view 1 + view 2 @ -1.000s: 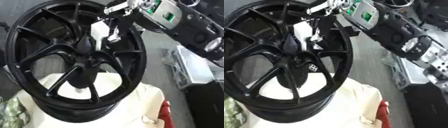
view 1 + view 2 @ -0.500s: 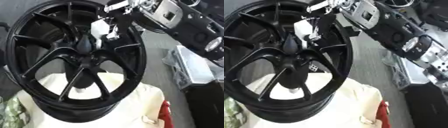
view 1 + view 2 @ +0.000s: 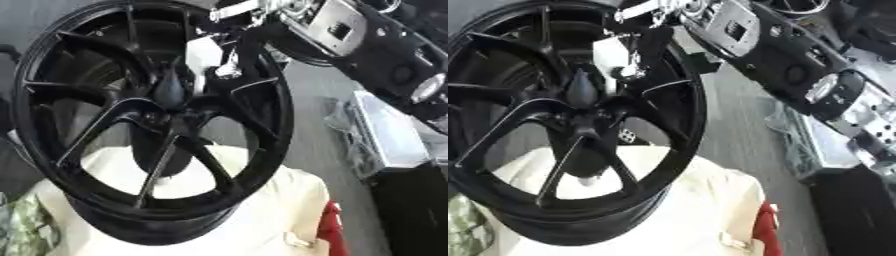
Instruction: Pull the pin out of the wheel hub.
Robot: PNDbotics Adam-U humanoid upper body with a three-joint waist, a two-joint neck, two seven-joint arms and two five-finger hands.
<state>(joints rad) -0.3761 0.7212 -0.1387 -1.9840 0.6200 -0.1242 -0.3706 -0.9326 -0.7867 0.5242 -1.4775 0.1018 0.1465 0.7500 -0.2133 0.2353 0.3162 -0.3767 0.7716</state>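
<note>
— What lies nearest, at the bottom of the frame?

— A cream cloth [image 3: 254, 220] spread over a rounded support, filling the lower middle. A red thing [image 3: 330, 231] shows at its lower right edge, and a greenish patterned patch [image 3: 22, 231] sits in the lower left corner.

— And above the cloth?

— The black wheel [image 3: 140, 125] is held at its hub, face up and tilted, above the cloth. It fills the left and centre of the frame. Its spokes run in to the hub [image 3: 584, 97] at centre left.

— Where is the pin?

— I cannot make out a pin as such. At the hub a dark pointed piece [image 3: 581, 86] sticks out toward the camera; just above and to its right is a pale blocky shape [image 3: 203, 56].

— The hand?

— The right hand [image 3: 229, 60] comes down from the upper right, over the wheel's upper rim, its tips just beside the hub. Whether the fingers are spread or closed, I cannot tell; they blur into the spokes.

— Farther back?

— The right arm [image 3: 789, 65], black with silver joints, crosses the upper right corner. Beside it, at the right edge, sits a pale box wrapped in clear plastic on grey floor.
</note>
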